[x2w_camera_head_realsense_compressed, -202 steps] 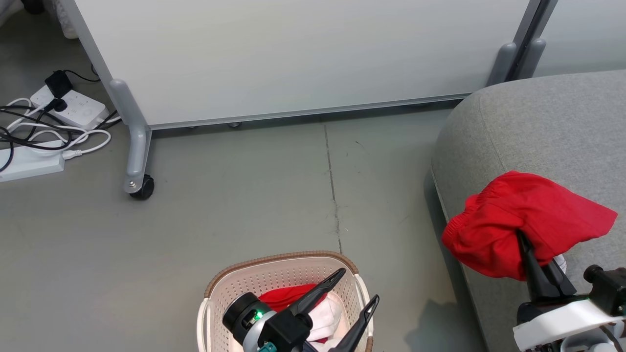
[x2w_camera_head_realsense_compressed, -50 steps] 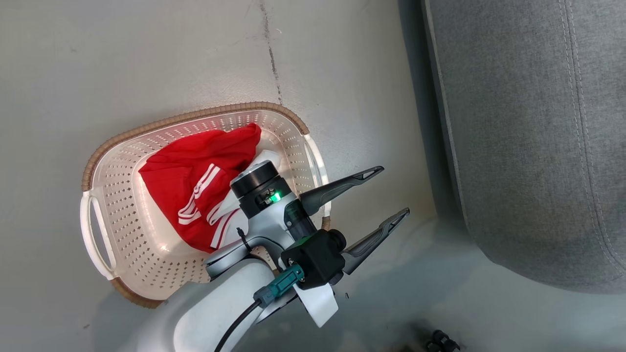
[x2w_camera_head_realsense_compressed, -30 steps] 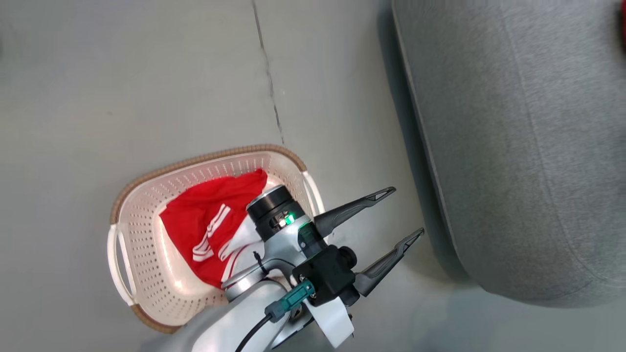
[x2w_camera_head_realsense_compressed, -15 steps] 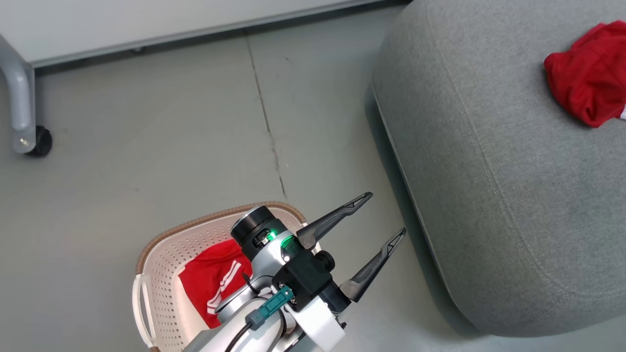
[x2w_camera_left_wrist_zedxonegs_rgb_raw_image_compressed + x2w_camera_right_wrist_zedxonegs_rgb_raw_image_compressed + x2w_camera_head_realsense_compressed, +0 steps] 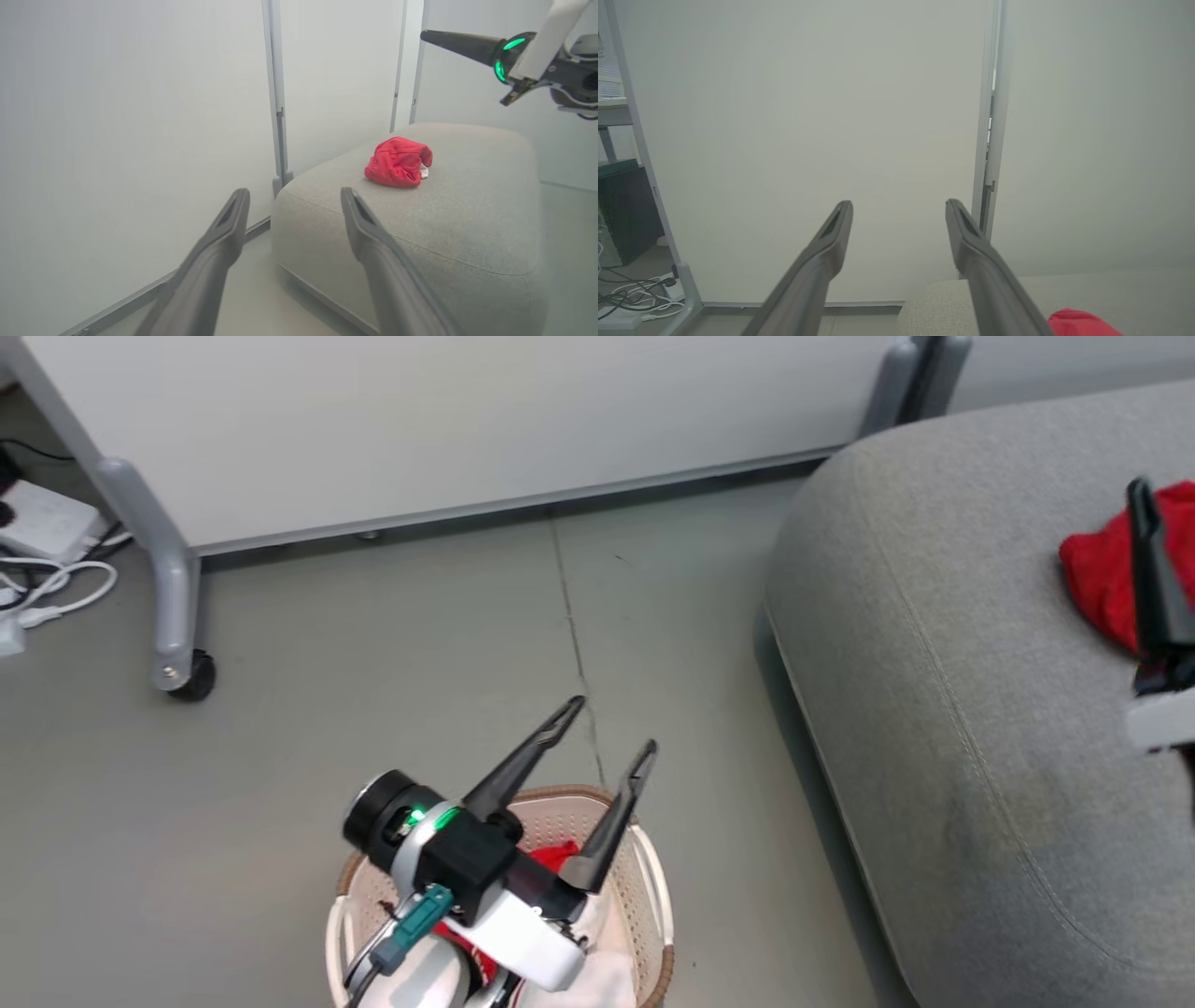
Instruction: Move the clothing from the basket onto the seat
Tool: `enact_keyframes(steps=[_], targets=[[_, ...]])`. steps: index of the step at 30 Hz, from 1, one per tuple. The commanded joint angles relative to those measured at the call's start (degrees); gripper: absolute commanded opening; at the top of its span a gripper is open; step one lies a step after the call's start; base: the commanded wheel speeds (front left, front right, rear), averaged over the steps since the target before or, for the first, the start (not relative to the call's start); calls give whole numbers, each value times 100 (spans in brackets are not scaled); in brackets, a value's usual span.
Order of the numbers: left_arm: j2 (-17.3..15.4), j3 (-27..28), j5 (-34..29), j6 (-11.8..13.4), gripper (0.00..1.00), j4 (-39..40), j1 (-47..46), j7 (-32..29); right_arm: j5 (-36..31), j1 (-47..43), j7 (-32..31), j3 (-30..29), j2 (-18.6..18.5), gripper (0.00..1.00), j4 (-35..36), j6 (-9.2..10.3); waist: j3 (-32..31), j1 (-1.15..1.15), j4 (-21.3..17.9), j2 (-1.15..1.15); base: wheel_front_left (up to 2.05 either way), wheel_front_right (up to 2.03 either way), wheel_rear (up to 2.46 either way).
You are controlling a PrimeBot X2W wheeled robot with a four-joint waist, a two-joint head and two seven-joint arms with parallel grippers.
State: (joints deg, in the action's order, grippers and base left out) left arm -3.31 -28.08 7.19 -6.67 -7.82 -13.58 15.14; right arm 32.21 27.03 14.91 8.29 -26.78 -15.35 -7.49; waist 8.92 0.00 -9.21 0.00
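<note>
one big grey seat (image 5: 971, 728), round-cornered with a stitched seam, is cut off at the head view's right edge. one cream perforated basket (image 5: 564, 792) with a brown rim stands on the floor near it, mostly hidden under the left arm. two garments: a crumpled mostly red garment (image 5: 397, 161) lies on the seat; a red and white one (image 5: 555, 854) lies in the basket, barely visible. two grippers, left gripper (image 5: 611, 724) and right gripper (image 5: 899, 204), are spread wide, holding nothing.

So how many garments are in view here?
2. One mostly red garment lies on the grey seat; one red-and-white garment sits in the basket, mostly hidden by the left gripper. More may lie underneath.
</note>
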Motion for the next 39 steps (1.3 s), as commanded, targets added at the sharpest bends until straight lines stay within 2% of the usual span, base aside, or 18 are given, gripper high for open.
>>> enact_keyframes(steps=[1, 7, 12, 18, 26, 39], targets=[[-14, 214, -20, 71, 100, 8, 139, 4, -100, -283, 17, 31, 99, 100, 168, -1, -188, 0, 232, 0, 0, 0, 0], [21, 792, 52, 179, 100, 37, 356, 4, -419, -902, 18, 114, 418, 100, 561, -1, -319, 0, 523, 0, 0, 0, 0], [32, 1197, 5, 308, 100, 1, 555, 4, -631, -1451, 18, 61, 827, 100, 787, -1, -441, 0, 778, 0, 0, 0, 0], [35, 1453, 225, 584, 100, -118, 891, 4, -1195, -1962, 18, 175, 1157, 100, 915, -1, -611, 0, 987, 0, 0, 0, 0], [34, 1528, 298, 847, 100, -184, 1229, 4, -1450, -2510, 18, -114, 1792, 100, 815, -1, -723, 0, 1156, 0, 0, 0, 0], [35, 1528, 360, 931, 100, -228, 1293, 4, -1530, -2607, 18, 41, 1843, 100, 643, -1, -749, 0, 1165, 0, 0, 0, 0]])
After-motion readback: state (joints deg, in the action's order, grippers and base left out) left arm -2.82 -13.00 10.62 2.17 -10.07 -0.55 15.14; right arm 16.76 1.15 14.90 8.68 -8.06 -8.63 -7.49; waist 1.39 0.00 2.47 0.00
